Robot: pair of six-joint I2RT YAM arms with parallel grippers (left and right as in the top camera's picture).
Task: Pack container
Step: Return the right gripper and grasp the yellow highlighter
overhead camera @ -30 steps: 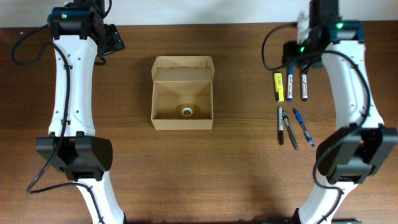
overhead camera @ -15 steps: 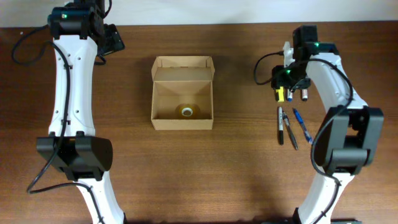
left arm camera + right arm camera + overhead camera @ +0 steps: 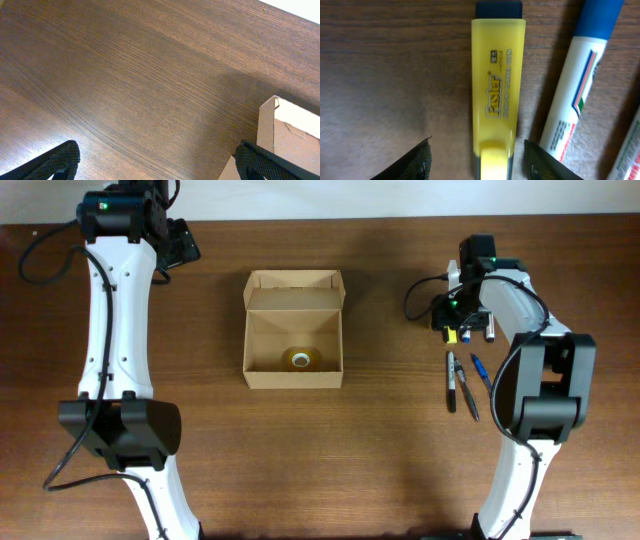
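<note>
The container [image 3: 294, 330] sits open at the middle of the table [image 3: 390, 440], lid flap folded back toward the far edge, a tape roll [image 3: 299, 359] on its floor and bare wood on all four sides. The right gripper [image 3: 475, 165] is low over the yellow highlighter [image 3: 497, 95], fingers spread to either side of its barrel without closing on it, and a blue-capped marker [image 3: 580, 75] lies just beside the right finger. The left gripper [image 3: 155, 160] hangs near the far left edge with fingers wide apart over bare wood, the box well off to the right and below the fingers.
</note>
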